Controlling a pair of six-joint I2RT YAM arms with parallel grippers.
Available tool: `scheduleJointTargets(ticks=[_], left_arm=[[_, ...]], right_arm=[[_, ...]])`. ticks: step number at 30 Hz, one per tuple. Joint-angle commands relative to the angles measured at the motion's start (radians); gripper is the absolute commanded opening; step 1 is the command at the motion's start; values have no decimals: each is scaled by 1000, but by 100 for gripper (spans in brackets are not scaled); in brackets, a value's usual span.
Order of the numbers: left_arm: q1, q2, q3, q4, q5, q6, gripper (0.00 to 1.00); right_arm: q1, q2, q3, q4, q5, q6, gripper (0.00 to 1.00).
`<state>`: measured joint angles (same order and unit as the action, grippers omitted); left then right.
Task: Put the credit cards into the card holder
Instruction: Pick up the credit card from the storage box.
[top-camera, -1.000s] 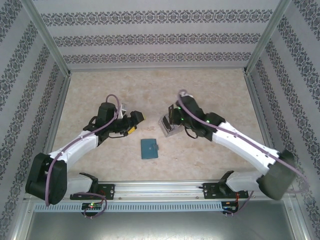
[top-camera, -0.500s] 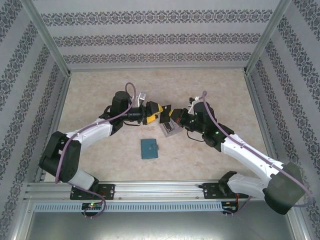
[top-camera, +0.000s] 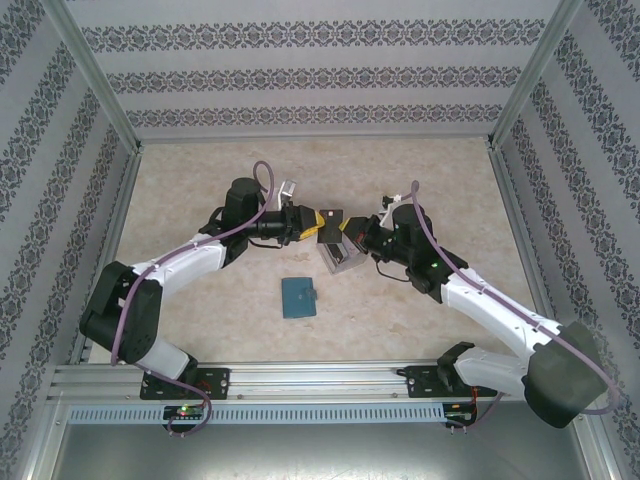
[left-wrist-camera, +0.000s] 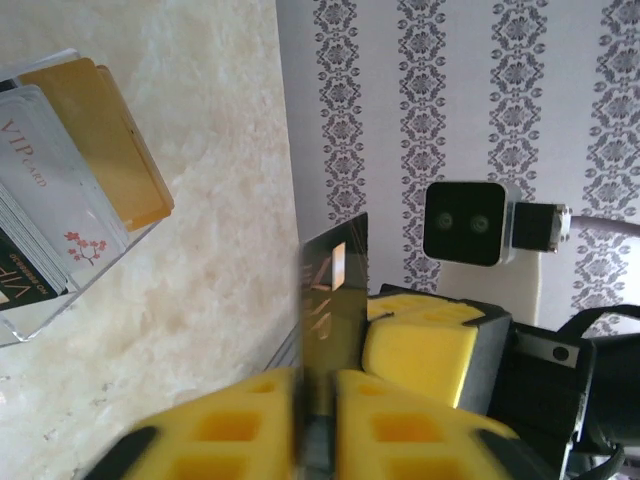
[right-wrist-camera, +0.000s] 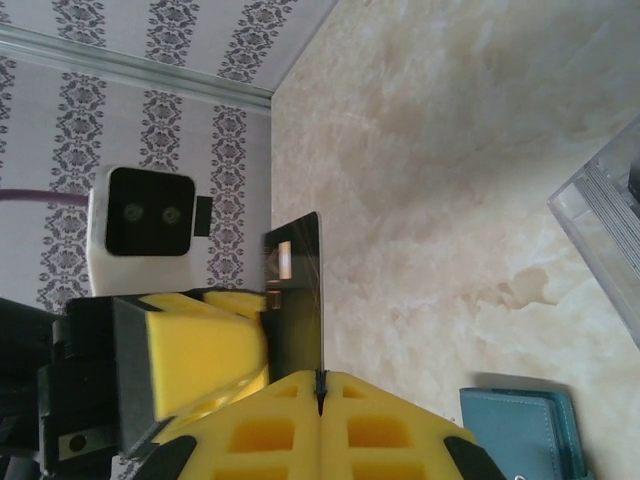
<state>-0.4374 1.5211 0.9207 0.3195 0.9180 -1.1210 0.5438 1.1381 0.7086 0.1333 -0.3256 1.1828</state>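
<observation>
i'm looking at a mid-air handover above the table (top-camera: 440, 180): the left gripper (top-camera: 311, 222) is pinching the dark card (top-camera: 331, 216) along one edge, and the right gripper (right-wrist-camera: 320, 400) is pressing on the same card from the opposite side, so both sets of jaws are clamped narrow on it. the card holder (top-camera: 298, 297) is lying on the table nearer the bases, apparently folded shut and apart from the card. the clear box (top-camera: 338, 256) with the other cards (left-wrist-camera: 60, 210) is sitting just below the meeting point. to do this well, i'm judging that one gripper should let go only once the other's hold is firm, opening slowly and backing straight out along the card's plane so the card isn't twisted or flicked loose. the shut wallet is looking like the likely snag, since it needs opening before any card goes in.
</observation>
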Motion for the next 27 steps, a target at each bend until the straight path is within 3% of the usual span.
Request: scheduleJointTargets(ticks=[1, 3, 8, 12, 20, 27], left_arm=[[-11, -45, 40, -52, 16, 62, 7], [-11, -43, 44, -54, 20, 63, 0], [-11, -41, 48, -53, 28, 57, 0], [-11, -37, 51, -7, 58, 23, 0], [-10, -3, 71, 54, 137, -17, 0], [-9, 11, 50, 154, 145, -81, 0]], right_arm=[[-16, 22, -11, 40, -60, -3, 3], [-21, 34, -25, 80, -80, 14, 5], [-31, 37, -16, 99, -146, -12, 19], [-55, 39, -11, 89, -219, -33, 24], [-98, 20, -59, 143, -285, -34, 21], [-105, 21, -75, 205, -323, -8, 26]])
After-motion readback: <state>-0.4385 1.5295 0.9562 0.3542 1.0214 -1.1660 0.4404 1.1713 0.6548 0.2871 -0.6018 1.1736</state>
